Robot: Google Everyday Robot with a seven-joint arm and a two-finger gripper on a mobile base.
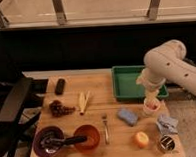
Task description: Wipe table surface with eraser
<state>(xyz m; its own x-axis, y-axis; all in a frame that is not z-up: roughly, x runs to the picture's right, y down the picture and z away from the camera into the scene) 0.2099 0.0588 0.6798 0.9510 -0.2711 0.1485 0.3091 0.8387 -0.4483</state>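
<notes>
table surface (103, 90) | eraser (60, 86) back-left | fork (105, 128) centre | green tray (128, 82) back-right | pincer (150, 96) over cup (152, 109)

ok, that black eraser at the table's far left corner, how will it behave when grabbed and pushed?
The eraser looks like a flat, rounded block lying on the table, so it probably slides rather than rolls. Its small size suggests it is light. The gripper hangs over the cup beside the tray, well apart from it.
</notes>
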